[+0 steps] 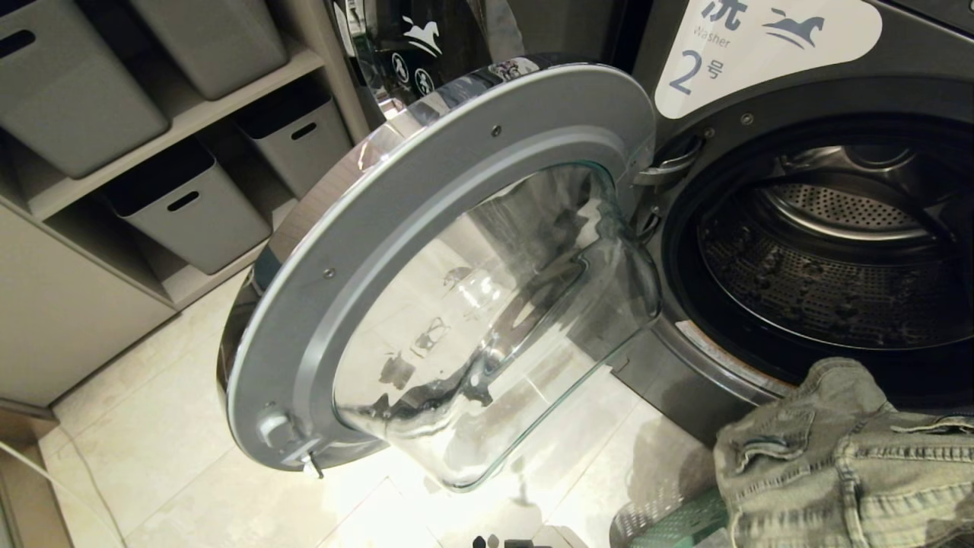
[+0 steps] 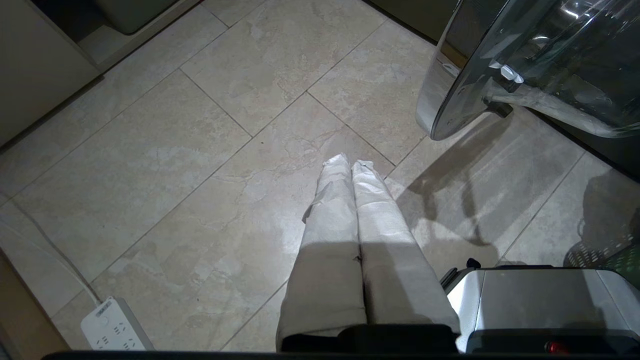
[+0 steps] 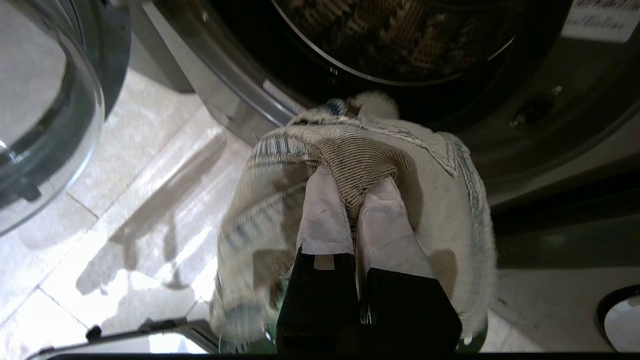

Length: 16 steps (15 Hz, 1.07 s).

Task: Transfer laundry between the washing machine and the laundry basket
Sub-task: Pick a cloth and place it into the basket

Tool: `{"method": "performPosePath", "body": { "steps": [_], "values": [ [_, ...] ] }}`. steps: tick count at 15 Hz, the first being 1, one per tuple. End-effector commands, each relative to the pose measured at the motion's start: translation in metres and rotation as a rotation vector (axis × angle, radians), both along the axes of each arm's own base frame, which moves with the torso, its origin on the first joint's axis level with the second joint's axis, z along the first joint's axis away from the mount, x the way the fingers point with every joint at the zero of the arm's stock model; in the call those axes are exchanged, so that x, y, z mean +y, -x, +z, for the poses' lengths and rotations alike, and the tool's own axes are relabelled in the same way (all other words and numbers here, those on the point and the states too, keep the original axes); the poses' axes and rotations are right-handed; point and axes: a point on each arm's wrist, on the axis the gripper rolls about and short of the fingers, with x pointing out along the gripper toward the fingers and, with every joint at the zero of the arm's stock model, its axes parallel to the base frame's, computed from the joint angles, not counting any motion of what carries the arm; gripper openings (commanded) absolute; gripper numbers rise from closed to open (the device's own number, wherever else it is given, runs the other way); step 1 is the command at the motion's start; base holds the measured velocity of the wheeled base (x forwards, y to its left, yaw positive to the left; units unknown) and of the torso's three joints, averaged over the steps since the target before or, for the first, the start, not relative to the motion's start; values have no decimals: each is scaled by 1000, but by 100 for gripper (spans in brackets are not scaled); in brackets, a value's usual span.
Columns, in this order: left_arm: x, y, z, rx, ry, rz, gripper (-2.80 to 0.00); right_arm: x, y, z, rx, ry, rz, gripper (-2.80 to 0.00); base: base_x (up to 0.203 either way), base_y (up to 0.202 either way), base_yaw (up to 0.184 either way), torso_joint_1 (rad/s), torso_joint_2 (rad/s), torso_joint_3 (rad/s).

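The washing machine (image 1: 768, 46), marked Washer 2, stands with its round glass door (image 1: 456, 266) swung wide and its steel drum (image 1: 829, 251) bare where I can see in. A pale grey-beige denim-like piece of laundry (image 1: 845, 449) hangs in front of the drum mouth, above the green laundry basket (image 1: 677, 521). In the right wrist view my right gripper (image 3: 352, 187) is shut on a fold of this laundry (image 3: 350, 145), just below the drum opening. That gripper is out of frame in the head view. My left gripper (image 2: 350, 162) is shut and empty, parked over the floor tiles.
The open door (image 2: 525, 65) juts out over the floor between my arms. Grey storage bins (image 1: 183, 205) sit on shelves at the left. A second dark machine (image 1: 418, 46) stands behind the door. A white power strip (image 2: 115, 327) with its cable lies on the tiles.
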Motion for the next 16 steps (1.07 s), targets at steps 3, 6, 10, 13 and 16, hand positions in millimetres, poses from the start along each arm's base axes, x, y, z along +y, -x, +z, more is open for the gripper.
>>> {"method": "performPosePath", "body": {
  "steps": [3, 6, 10, 13, 16],
  "values": [
    [0, 0, 0, 3, 0, 0, -280, -2, 13, 7, -87, -5, -63, -280, 0, 0, 0, 0, 0, 0],
    [0, 0, 0, 3, 0, 0, -280, -3, 14, 6, -89, -5, -115, -280, 0, 0, 0, 0, 0, 0],
    [0, 0, 0, 3, 0, 0, -280, -4, 21, 2, -123, -16, -203, -280, 0, 0, 0, 0, 0, 0],
    [0, 0, 0, 3, 0, 0, -280, -4, 17, 2, -112, -23, -285, -280, 0, 0, 0, 0, 0, 0],
    [0, 0, 0, 3, 0, 0, -280, -4, 10, -6, -71, -22, -339, -280, 0, 0, 0, 0, 0, 0]
  ]
}}
